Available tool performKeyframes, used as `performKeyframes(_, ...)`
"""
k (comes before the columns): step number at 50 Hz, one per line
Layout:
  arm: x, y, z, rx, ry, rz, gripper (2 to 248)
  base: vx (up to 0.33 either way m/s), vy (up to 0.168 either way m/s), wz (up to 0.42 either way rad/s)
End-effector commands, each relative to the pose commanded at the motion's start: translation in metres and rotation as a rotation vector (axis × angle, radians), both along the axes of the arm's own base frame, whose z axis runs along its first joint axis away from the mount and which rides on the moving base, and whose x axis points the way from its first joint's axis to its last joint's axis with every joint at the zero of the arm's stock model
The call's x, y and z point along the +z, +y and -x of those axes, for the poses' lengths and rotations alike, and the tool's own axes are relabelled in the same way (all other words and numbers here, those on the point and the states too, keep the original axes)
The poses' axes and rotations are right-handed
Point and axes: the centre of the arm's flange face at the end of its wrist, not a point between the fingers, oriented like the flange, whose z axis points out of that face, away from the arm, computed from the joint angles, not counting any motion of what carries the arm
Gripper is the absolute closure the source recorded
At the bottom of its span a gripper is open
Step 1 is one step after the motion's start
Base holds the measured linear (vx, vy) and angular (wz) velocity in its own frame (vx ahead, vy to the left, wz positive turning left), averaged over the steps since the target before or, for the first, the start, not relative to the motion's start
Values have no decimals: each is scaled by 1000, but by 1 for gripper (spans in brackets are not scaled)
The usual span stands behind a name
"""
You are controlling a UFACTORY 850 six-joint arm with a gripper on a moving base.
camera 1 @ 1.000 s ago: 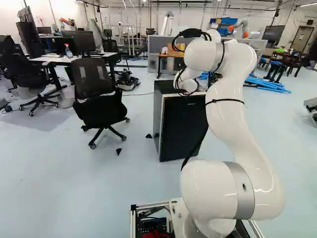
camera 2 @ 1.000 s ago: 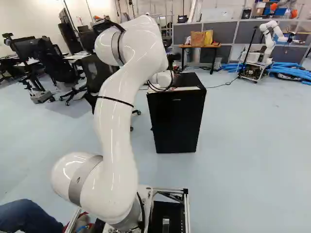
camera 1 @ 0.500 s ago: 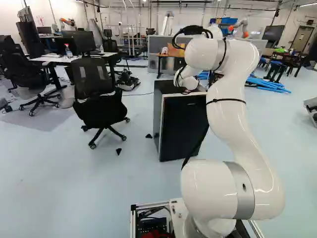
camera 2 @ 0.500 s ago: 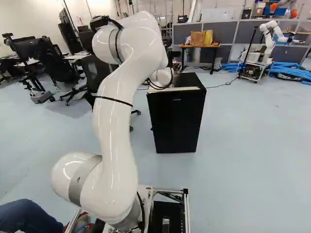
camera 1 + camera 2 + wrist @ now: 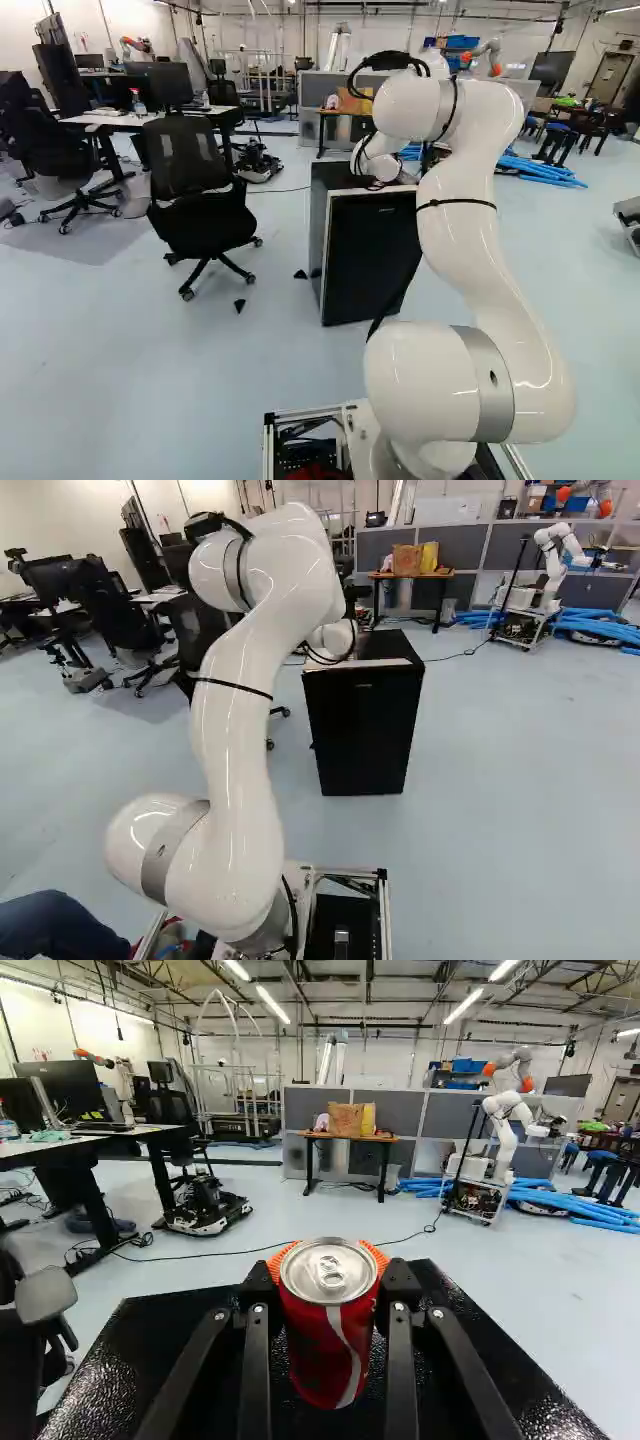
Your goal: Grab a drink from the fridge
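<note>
Fridge top (image 5: 110,1375): black, textured surface beneath and to both sides of the pincer (image 5: 331,1285).
Pincer: closed on the drink from two sides, with the orange pads (image 5: 381,1258) against it.
Can (image 5: 330,1345): red, with a silver lid, upright between the fingers and above the fridge top; whether its base touches that surface cannot be told.
Can, stage reached: the drink is outside the fridge and in the grip, so the grab itself may be judged complete.
Can, stage remaining: at most a lift clear or a setting down and release; the task names no destination, and the hold would need to be kept until then.
Fridge door (image 5: 362,730): below the pincer, on the side facing the base; it appears shut, so no closing step seems to remain.
Office chair (image 5: 202,215): to the pincer's left, apart from the fridge.
Low wheeled robot (image 5: 207,1212): on the floor ahead of the pincer and to its left.
Another robot (image 5: 508,1125): white arm on a cart, ahead and to the right.
Blue tubes (image 5: 548,1198): on the floor beside that cart.
Grey partition (image 5: 395,1108): well beyond the pincer, behind the tubes.
</note>
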Motion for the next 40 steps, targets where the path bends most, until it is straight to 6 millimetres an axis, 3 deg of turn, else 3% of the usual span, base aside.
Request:
performKeyframes(21, 6, 9, 14, 7, 11, -4, 152, 0, 0, 0)
performKeyframes(40, 14, 24, 38, 17, 30, -11, 152, 0, 0, 0)
